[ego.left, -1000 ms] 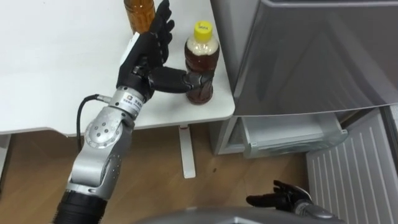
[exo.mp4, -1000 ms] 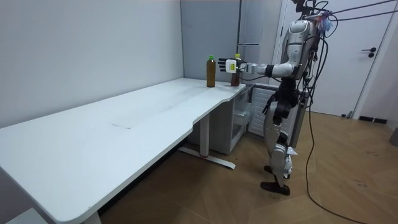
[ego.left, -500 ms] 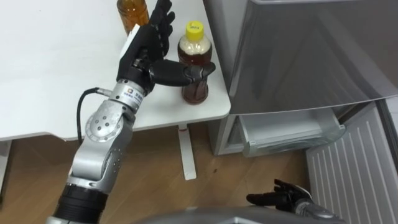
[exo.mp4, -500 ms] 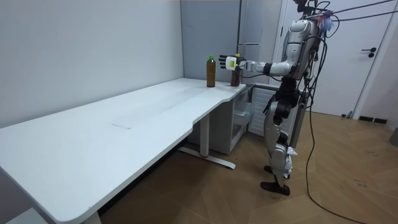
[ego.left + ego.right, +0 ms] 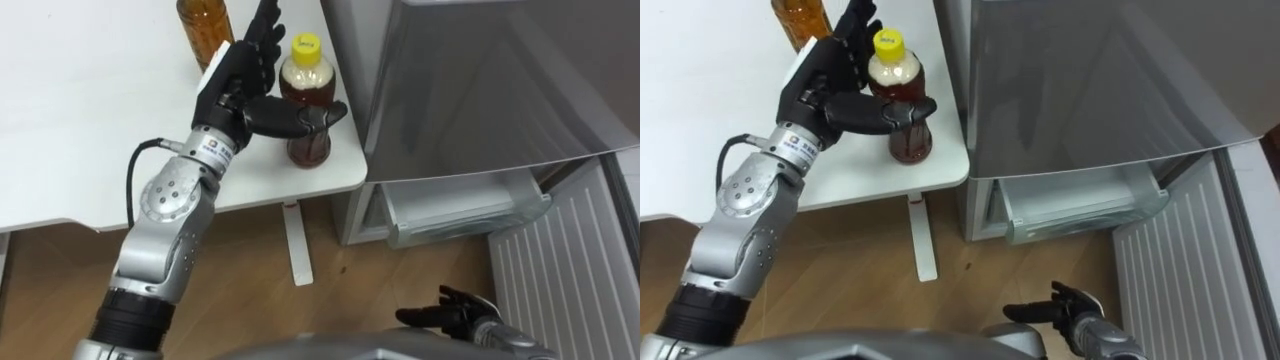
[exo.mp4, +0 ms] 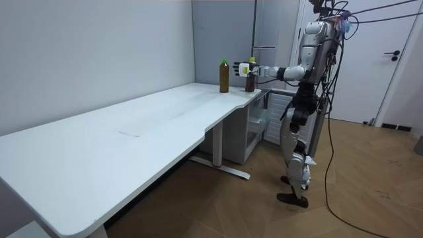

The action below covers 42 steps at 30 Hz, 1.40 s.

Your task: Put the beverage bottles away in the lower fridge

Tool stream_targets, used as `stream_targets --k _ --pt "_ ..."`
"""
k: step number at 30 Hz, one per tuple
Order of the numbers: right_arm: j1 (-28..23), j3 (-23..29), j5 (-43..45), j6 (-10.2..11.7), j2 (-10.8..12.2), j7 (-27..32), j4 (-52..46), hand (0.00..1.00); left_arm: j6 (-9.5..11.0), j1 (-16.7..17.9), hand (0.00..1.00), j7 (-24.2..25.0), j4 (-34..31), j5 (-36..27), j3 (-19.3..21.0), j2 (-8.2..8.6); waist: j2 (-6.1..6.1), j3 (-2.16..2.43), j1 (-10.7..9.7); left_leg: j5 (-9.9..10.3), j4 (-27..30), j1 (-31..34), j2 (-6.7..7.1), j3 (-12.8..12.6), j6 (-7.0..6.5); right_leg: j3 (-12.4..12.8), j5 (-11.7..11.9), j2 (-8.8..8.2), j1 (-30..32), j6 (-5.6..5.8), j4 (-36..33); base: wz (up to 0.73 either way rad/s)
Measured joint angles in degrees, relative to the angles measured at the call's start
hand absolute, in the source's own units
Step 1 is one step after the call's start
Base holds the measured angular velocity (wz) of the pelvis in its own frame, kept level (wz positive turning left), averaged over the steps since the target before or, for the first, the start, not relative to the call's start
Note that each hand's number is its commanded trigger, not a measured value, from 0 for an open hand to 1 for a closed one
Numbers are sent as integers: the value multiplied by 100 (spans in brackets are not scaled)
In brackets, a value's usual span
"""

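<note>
Right hand [image 5: 450, 312] hangs low at 5 o'clock of the eye views, above the wood floor [image 5: 250, 270], fingers loosely spread and holding nothing. At 4 o'clock the lower fridge door [image 5: 560, 270] stands open, ribbed inner face showing. Just beyond it a clear drawer [image 5: 460, 215] sits pulled out beneath the grey fridge [image 5: 480, 80], which occupies 1 to 3 o'clock. Left arm reaches up from 7 o'clock over the white table [image 5: 90, 120]. Left hand [image 5: 235, 85] is at the yellow-capped bottle [image 5: 308, 148]: thumb hooked across its front, other fingers straight up along its far left side. That bottle stands upright on the table's corner at 12 o'clock, nearest the fridge. Second bottle [image 5: 200, 25] stands upright at 11 o'clock, behind the left hand. The room view places the robot standing at this table corner, before the fridge.
</note>
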<state>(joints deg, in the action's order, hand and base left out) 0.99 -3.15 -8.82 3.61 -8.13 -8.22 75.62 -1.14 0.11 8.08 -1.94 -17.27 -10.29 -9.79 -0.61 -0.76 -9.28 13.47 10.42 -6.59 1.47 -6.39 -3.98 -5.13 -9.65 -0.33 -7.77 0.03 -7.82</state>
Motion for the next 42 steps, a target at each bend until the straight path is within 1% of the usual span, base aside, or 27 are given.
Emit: stream_targets --k 5,9,12,17,22,25,32,35,39,40,42 --pt "7 15 2 -6 0 -9 4 0 -35 -6 100 165 307 4 -3 11 10 6 1 1 -5 3 -15 -19 1 20 2 14 23 -4 -21 -1" --pt "7 23 3 -33 0 -11 3 0 -82 -6 100 205 341 14 1 11 24 16 -4 2 -3 13 -31 -56 4 39 7 26 43 -11 -32 -3" --pt "16 49 3 -120 -3 -9 2 0 -143 -6 100 253 340 14 6 8 43 29 -3 2 -2 20 -36 -70 5 38 7 27 48 -11 -33 0" --pt "19 44 -20 -127 -14 -19 2 0 -224 -12 100 391 362 -1 -4 11 53 35 3 2 -2 15 -41 -77 6 37 7 29 50 -11 -33 0" --pt "11 7 -224 -223 -32 -7 9 0 -224 -198 100 388 654 -109 -6 41 82 43 8 2 -1 -4 -43 -107 6 41 8 29 43 -12 -42 -1" --pt "19 3 -223 -238 -36 -9 -1 0 -224 -234 100 388 733 -107 -7 40 102 41 4 2 5 -11 -51 -109 6 37 8 34 48 -13 -76 0" --pt "10 -8 -207 -237 -31 -17 -59 0 -232 -233 100 388 707 -112 -7 37 72 25 24 0 13 -11 -61 -106 12 18 11 39 45 -18 -83 0" --pt "11 -14 -207 -228 -16 -53 -88 0 -250 -232 100 389 629 -114 -8 35 14 12 25 -2 36 -4 -62 -99 13 18 12 35 48 -19 -84 0" --pt "16 -24 -197 -226 20 -64 -88 0 -250 -233 100 390 612 -119 -8 58 -44 22 40 -2 38 -2 -62 -98 13 29 11 32 56 -19 -84 0" --pt "22 -63 -168 -227 43 -49 -98 0 -250 -233 100 391 578 -119 -8 69 -58 28 76 -2 46 0 -62 -100 13 27 11 32 80 -19 -86 0" --pt "21 -237 -150 -228 41 2 -171 0 -250 -232 100 391 503 -144 -34 103 -70 24 177 -2 63 36 -63 -120 13 33 12 29 123 -20 -98 -4"
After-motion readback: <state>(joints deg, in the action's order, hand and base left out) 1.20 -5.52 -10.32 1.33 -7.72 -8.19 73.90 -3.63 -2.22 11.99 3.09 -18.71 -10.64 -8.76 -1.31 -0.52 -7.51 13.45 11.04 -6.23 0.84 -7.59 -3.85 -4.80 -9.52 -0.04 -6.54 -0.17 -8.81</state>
